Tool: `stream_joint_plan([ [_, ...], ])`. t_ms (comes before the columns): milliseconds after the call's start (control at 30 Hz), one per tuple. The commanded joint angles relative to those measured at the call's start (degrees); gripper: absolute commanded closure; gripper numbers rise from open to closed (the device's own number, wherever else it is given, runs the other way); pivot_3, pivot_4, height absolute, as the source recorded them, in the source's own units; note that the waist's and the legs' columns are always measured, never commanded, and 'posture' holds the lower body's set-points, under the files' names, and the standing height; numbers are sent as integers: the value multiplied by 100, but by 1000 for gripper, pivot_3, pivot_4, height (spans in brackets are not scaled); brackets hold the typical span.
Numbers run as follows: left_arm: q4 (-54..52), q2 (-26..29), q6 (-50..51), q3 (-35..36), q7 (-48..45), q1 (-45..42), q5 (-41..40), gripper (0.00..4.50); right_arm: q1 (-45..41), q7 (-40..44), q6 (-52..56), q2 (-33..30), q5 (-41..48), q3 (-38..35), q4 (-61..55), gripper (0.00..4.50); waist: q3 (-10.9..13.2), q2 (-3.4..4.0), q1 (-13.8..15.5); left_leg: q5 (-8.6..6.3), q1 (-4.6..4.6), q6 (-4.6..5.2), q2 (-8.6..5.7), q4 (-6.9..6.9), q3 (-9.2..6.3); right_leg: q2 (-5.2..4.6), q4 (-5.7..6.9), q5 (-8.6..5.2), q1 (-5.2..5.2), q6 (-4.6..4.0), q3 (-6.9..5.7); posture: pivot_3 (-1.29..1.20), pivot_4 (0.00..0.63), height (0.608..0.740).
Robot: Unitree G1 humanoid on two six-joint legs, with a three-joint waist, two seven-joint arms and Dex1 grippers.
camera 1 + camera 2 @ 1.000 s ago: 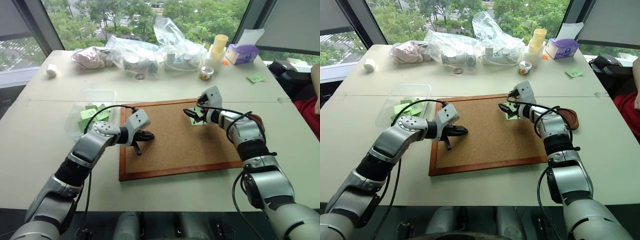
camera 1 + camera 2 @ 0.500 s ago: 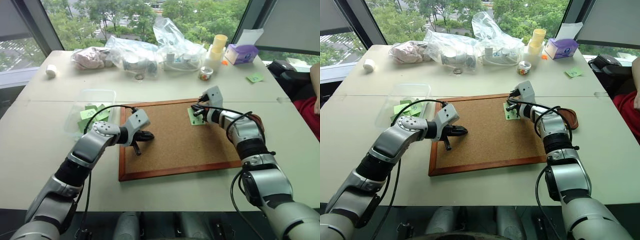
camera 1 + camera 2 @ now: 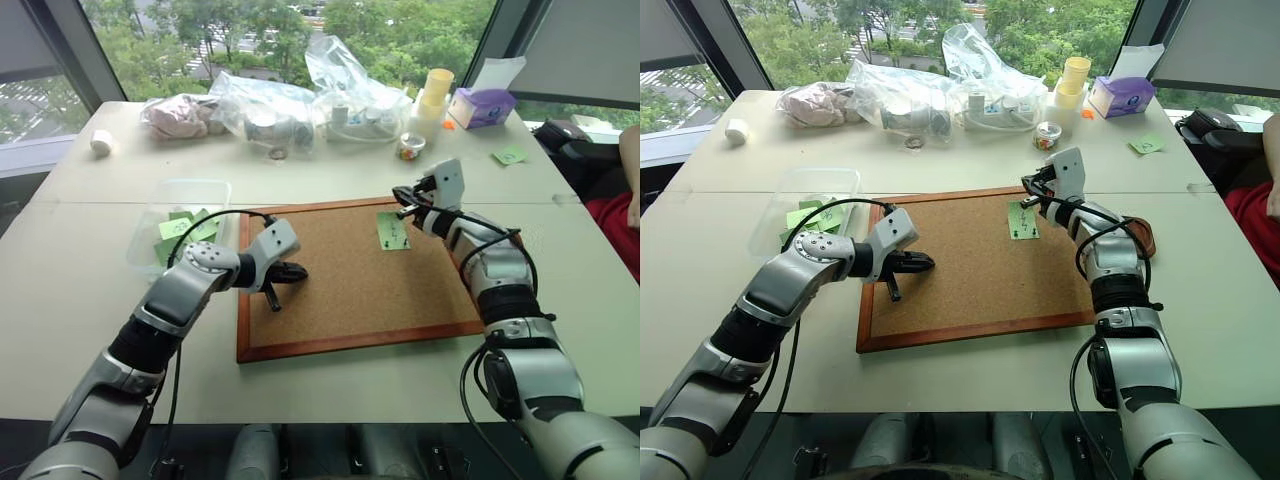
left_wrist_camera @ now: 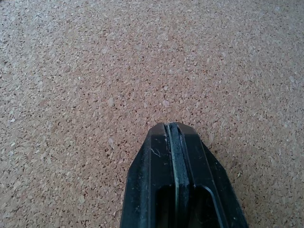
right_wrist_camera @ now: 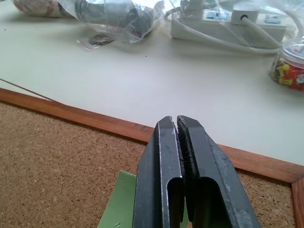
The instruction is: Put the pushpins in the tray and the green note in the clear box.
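The right gripper [image 3: 402, 194], fingers pressed together, hangs just above the top edge of the green note [image 3: 392, 231], whose long axis runs away from the robot, far nearer than the left gripper [image 3: 300, 271], also closed.

Speckled tan cork board [image 3: 340, 275] in a reddish-brown wooden frame

Pale-green rectangular paper note [image 3: 393, 230] bears small dark marks; translucent colourless plastic box [image 3: 172, 215] holds green slips; purple tissue box [image 3: 483, 106]; black gripper fingers [image 5: 183, 180].
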Motion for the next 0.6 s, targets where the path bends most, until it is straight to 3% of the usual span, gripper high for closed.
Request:
stream_joint_plan([
  [33,30,-23,77,-201,-90,87,72,4500,-88,-123,56,9,209,-280,-282,4476,0,0,2,0,0,0,0,0,0,0,0,0,0,0,0,0,150,738],
  [267,-129,16,149,-156,-91,188,51,4500,431,-608,683,-307,568,-929,-1500,4476,0,0,15,0,-1,0,0,-1,-2,-2,0,0,0,0,0,0,150,738],
  [400,-304,4,112,-69,-44,348,2,4500,1492,-1266,1046,-882,159,-1307,-2655,4476,-1,0,47,-1,-2,0,-1,-7,-5,-6,-3,-1,0,-1,0,0,150,738],
  [600,-269,24,-239,38,-194,370,10,4500,2282,-1642,1604,-939,173,-1499,-3275,4476,-15,23,-88,2,6,-5,1,-8,3,-2,0,0,0,0,7,0,150,738],
])
